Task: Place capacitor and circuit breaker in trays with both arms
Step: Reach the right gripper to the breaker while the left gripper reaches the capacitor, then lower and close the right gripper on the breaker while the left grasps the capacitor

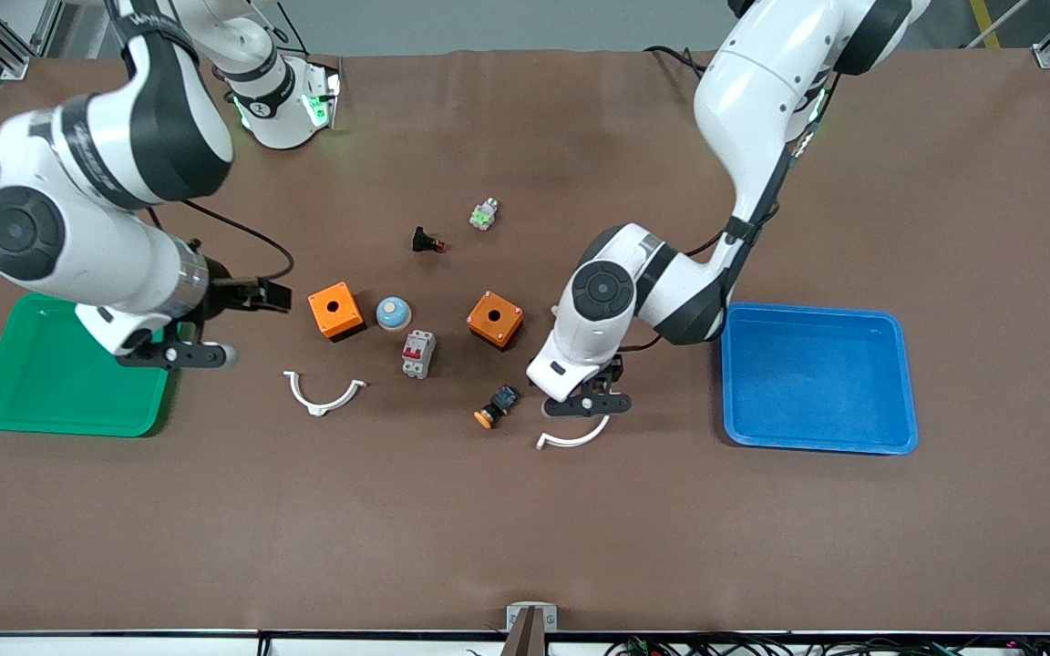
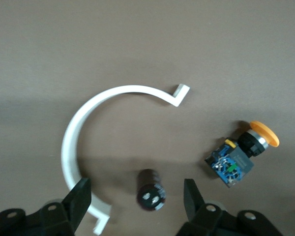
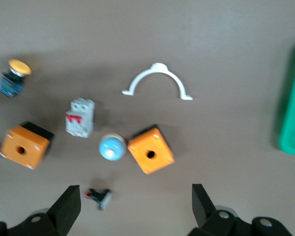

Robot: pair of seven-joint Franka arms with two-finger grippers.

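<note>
Capacitor (image 2: 151, 190) is lying between the left gripper (image 2: 137, 199)'s open fingers for grasping; right gripper (image 3: 136, 205) is hanging open, empty, beside the green tray (image 1: 51, 401).

I can't read any text, label, brand or number from here. Nothing on the parts or trays is legible.

You see two glossy white arms with black joint bands and round black end caps. Green lights glow at the right arm's base, and a thin black cable loops along each arm. The left gripper (image 1: 587, 402) and right gripper (image 1: 180, 353) are black, with blunt black fingers (image 2: 80, 197) and small silver screws.
</note>
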